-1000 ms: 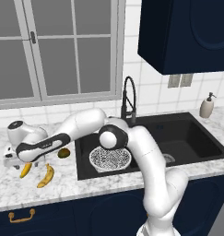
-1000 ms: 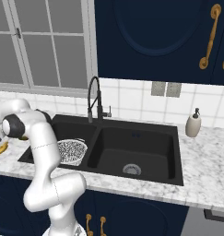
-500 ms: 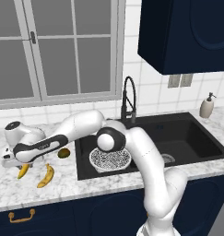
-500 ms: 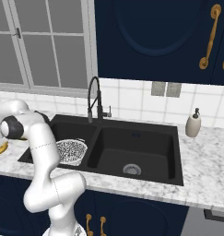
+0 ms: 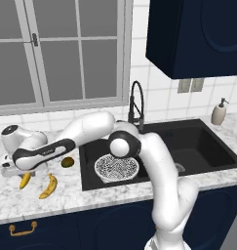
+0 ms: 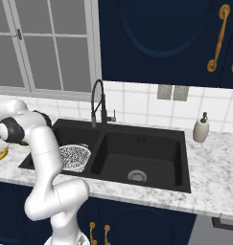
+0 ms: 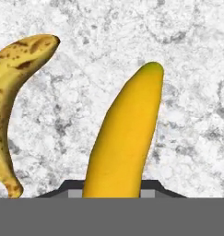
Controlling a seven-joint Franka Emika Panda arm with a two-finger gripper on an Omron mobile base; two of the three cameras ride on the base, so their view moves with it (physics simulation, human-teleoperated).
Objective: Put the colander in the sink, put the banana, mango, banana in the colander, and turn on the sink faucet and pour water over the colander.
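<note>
Colander (image 5: 116, 167) sits in left basin of sink (image 5: 198, 141), under faucet (image 5: 136, 103). I see hand (image 5: 12, 170) down at far left of table (image 5: 66, 190), fingers clamped on clean yellow banana (image 7: 125, 138), finger tips flanking its near end in hand view. Spotted banana (image 7: 14, 106) lies just beside it on marble, apart. Mango (image 5: 67, 162) rests on table between bananas and sink edge. Soap bottle (image 5: 218, 112) stands to the right of right basin.
</note>
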